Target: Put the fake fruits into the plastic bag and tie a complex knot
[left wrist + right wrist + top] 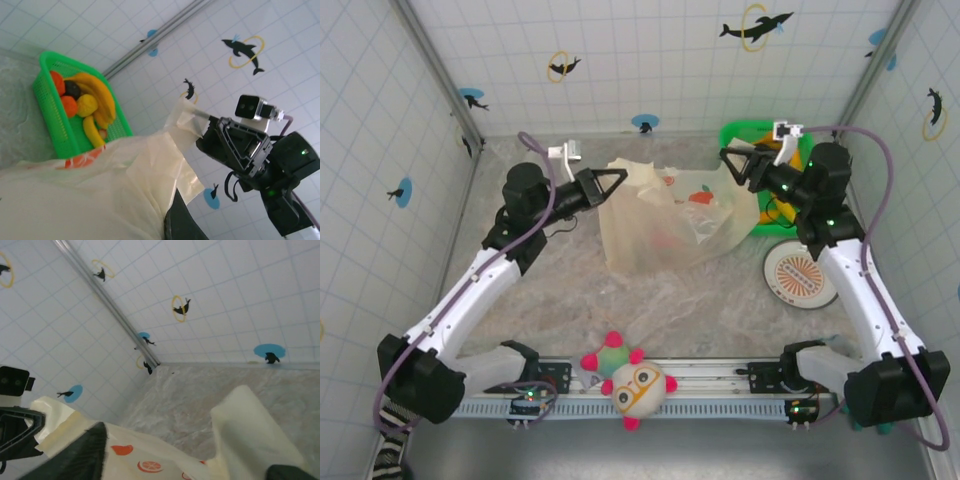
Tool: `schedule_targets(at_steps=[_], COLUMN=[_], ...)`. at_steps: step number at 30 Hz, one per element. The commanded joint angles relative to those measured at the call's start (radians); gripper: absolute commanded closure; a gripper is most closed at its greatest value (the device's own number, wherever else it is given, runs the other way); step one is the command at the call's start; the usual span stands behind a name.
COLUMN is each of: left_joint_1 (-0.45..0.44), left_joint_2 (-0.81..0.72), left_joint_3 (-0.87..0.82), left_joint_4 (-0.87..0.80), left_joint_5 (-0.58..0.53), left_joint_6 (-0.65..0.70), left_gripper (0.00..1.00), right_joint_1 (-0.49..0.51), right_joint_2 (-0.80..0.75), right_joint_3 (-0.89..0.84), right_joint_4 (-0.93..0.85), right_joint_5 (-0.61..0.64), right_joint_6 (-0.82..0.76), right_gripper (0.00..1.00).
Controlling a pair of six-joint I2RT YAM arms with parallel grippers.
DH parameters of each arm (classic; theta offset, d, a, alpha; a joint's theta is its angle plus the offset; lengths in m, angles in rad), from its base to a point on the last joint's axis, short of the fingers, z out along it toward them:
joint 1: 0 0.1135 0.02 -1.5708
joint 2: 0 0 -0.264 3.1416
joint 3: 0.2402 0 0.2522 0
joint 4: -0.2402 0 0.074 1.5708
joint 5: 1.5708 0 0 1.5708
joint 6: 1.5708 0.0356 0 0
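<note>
Left claw [618,183] is shut tight on the upper edge of the plastic bag [665,225] and holds that side up. Right claw [728,160] has its fingers apart. A cream handle strip [245,425] stands loose between them, so this claw grips nothing. The bag is spread between the two claws. Just past the right claw, on the side away from the bag, stands the green basket [44,105], and fake fruits [82,100] lie in it.

I judge the bag to be very light, soft and slippery. The thin film will fold, may slide out of a weak pinch, and can tear under a hard pull. The best hold is on the bunched handle strip, not on the flat wall. The fruits look light, hard and glossy, so they may slip, and it is better to take them across the middle.

In the left wrist view I can tell the fruits in the basket apart by shape and colour, while from the top the right arm covers much of the basket. The right wrist view makes the gap between the right fingers plain, which the top view leaves unclear.
</note>
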Motion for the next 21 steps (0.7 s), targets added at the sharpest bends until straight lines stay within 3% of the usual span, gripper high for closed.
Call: schedule_targets(at_steps=[1, 6, 11, 13, 16, 19, 21], left_joint_1=[0.024, 0.038, 0.041, 0.044, 0.046, 0.046, 0.048], left_joint_2=[0.036, 0.063, 0.075, 0.075, 0.077, 0.078, 0.079], left_joint_3=[0.046, 0.065, 0.062, 0.060, 0.057, 0.051, 0.049], left_joint_4=[0.114, 0.112, 0.137, 0.137, 0.142, 0.148, 0.152], left_joint_5=[0.101, 0.112, 0.129, 0.128, 0.128, 0.127, 0.129], left_joint_6=[-0.060, -0.052, -0.068, -0.068, -0.066, -0.067, -0.071], left_gripper=[1.00, 1.00, 1.00, 1.00, 1.00, 1.00, 1.00], right_joint_1=[-0.066, -0.119, -0.115, -0.089, 0.045, 0.233, 0.321], right_joint_2=[-0.091, -0.163, -0.187, -0.184, -0.109, -0.016, 0.027], right_joint_3=[0.085, 0.132, 0.184, 0.169, 0.188, 0.249, 0.245], right_joint_4=[-0.116, -0.161, -0.164, -0.107, -0.119, -0.344, -0.361], right_joint_5=[0.036, 0.059, 0.045, -0.044, -0.157, -0.005, 0.071], right_joint_6=[-0.219, -0.343, -0.389, -0.403, -0.408, -0.598, -0.653], right_gripper=[0.17, 0.02, 0.00, 0.01, 0.04, 0.08, 0.10])
